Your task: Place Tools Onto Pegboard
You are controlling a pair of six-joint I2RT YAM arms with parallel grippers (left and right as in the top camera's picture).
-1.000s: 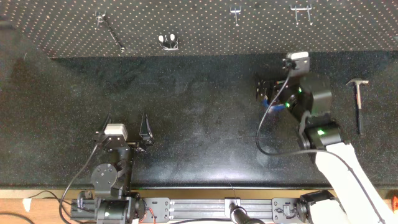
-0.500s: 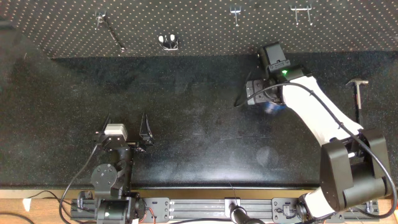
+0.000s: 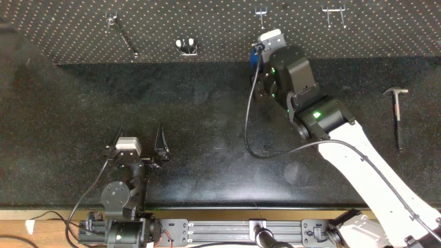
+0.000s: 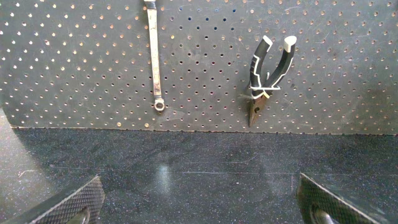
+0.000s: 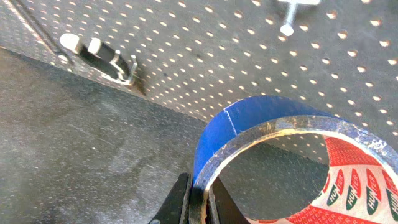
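Observation:
My right gripper (image 5: 198,202) is shut on a roll of blue tape (image 5: 273,134), pinching its rim and holding it up close to the pegboard (image 5: 205,50), below a metal hook (image 5: 292,12). From above, the blue tape (image 3: 254,56) peeks out beside the right arm's wrist, under a hook (image 3: 260,14). My left gripper (image 3: 140,141) rests open low on the left of the table. A wrench (image 4: 153,56) and black-and-white pliers (image 4: 266,74) hang on the pegboard (image 4: 74,56). A hammer (image 3: 397,114) lies flat at the table's right.
A second double hook (image 3: 335,14) stands free at the pegboard's upper right. The dark table (image 3: 207,124) stretches bare between the two arms. The right arm's cable (image 3: 249,124) loops down over the table.
The right arm has swung left and up toward the pegboard, carrying the blue tape from mid-table right to just below the hook. The left arm has stayed still.

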